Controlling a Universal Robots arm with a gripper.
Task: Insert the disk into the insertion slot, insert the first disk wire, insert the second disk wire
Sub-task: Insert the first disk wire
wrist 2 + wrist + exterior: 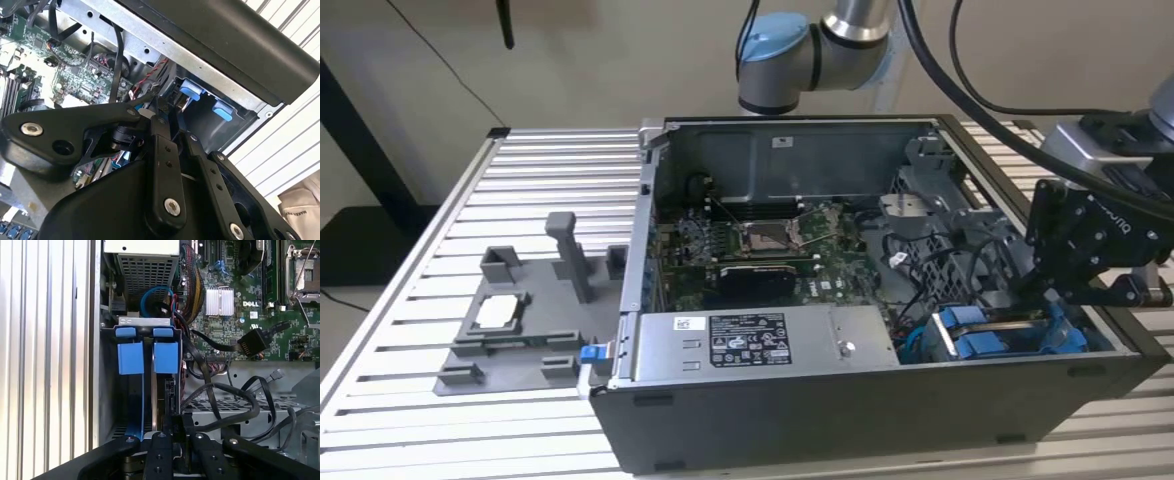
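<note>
— At the corner of the computer case (854,425) on the exterior view's right, what is seen?

— An insertion slot (1007,325) is seen there. It is a grey metal cage with blue tabs (131,358). The gripper (1047,295) is held just above it.

— Where is the disk found?

— In the first wrist view the disk (165,395) is seen standing on its edge inside the insertion slot (107,375). It looks pushed in already, but that is only judged from how it sits.

— Which way is it laid from the gripper?

— It is laid straight ahead of the gripper (172,422). Its long side is run from the gripper toward the blue tabs at the far end of the cage. So the gripper is lined up with the disk, not set across it.

— Is something held by the gripper?

— That cannot be told. The gripper is closed to a small gap.

— Are wires plugged in?

— Loose black wires (220,390) are seen just beside the cage. A black plug (252,342) is seen over the green board (235,325), well apart from the disk. Whether any wire is joined to the disk cannot be told.
</note>
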